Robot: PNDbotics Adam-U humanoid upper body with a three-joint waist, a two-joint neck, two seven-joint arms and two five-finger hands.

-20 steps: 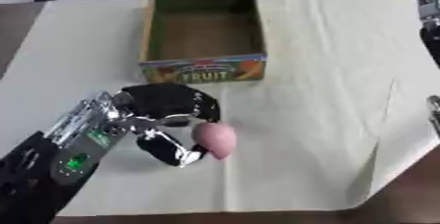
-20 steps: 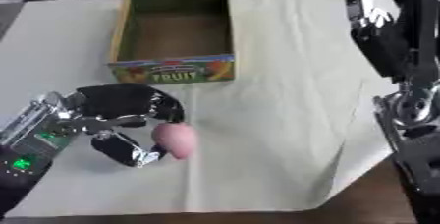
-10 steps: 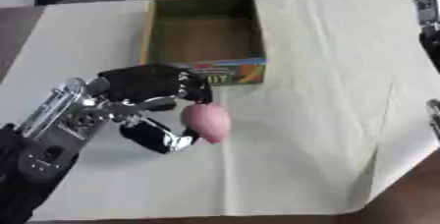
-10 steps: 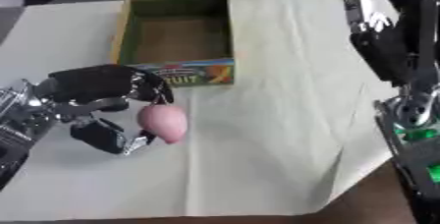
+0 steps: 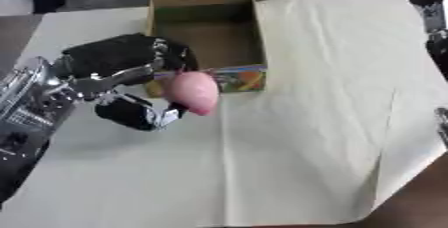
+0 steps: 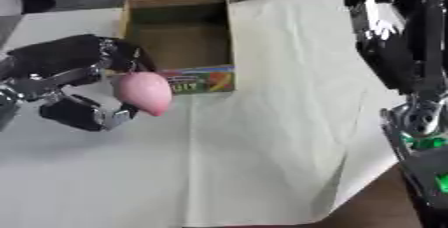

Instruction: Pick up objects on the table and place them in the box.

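Pink egg (image 5: 194, 91) sits pinched in the left robot hand (image 5: 122, 82); box (image 5: 206, 37) stands just behind; right robot hand seen at the right edge.

Both views look down from the robot's head onto the table in front of it, facing forward and steeply downward, with the far edge of the table at the top. They are two eyes of one stereo camera, set side by side, so they show nearly the same scene from close above. Both take in the white cloth (image 5: 306, 122), the cardboard box (image 5: 206, 7) near the top centre, and the left hand (image 5: 131, 72) coming in from the left side. The right eye view sits slightly further right: the box lies more to the left there, and the right arm (image 6: 394, 47) fills its right edge.
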